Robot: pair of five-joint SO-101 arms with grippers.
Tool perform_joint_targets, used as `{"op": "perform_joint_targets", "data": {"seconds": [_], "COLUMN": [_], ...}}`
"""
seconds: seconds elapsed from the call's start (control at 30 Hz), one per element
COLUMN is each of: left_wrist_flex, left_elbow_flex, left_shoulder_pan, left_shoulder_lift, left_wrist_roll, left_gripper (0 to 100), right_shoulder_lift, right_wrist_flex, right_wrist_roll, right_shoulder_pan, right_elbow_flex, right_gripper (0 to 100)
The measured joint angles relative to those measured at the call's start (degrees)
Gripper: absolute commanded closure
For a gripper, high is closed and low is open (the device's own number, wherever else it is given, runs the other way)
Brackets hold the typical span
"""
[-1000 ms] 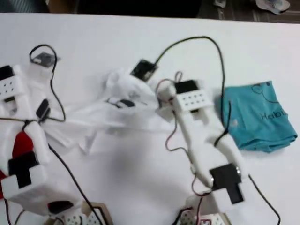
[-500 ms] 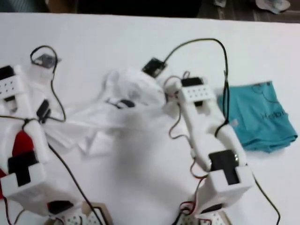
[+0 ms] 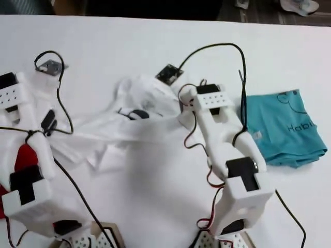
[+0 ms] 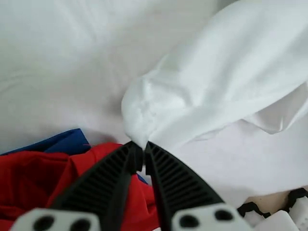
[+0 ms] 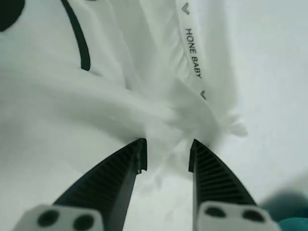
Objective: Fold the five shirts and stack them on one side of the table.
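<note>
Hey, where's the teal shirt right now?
In the high view the teal shirt lies folded on the right side of the table, beside the right arm and apart from the white shirt in the middle.

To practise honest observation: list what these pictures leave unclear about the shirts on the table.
1. Red shirt: high view, mostly under the left arm and cut by the edge.
2. Blue shirt: left wrist view, just a strip shows past the red one.
3. White shirt: high view, outline lost against the white table; the right arm covers one end.
</note>
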Motion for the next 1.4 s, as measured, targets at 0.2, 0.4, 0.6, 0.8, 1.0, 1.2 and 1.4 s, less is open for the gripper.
{"op": "perform_joint_targets", "data": {"seconds": [0.2, 0.4, 0.6, 0.8, 1.0, 1.2, 1.4], "left_wrist_flex": [0.00, 0.00, 0.00, 0.00, 0.00, 0.00, 4.48], "left_elbow_flex": [0.00, 0.00, 0.00, 0.00, 0.00, -2.29, -13.54], "left_shoulder_pan": [0.00, 0.00, 0.00, 0.00, 1.93, 5.36, 9.76], "left_shoulder_lift": [0.00, 0.00, 0.00, 0.00, 0.00, 0.00, -3.25], "left_wrist_roll": [0.00, 0.00, 0.00, 0.00, 0.00, 3.52, 5.63], "left_gripper": [97, 97, 97, 97, 97, 97, 97], "right_shoulder_lift": [0.35, 0.35, 0.35, -4.04, -18.46, -29.80, -40.35], "right_wrist_flex": [-0.35, -0.35, -0.35, 1.41, 5.54, 6.68, 6.24], "right_wrist_roll": [-0.09, -0.09, -0.09, -0.09, -0.09, -0.09, 2.11], "right_shoulder_pan": [-0.62, -2.64, -2.90, -2.90, -2.90, -0.53, 2.64], "right_elbow_flex": [0.00, -0.70, -0.70, -0.70, -0.70, -0.70, -0.70], "right_gripper": [91.3, 96.7, 97.8, 97.8, 97.8, 97.8, 97.8]}}
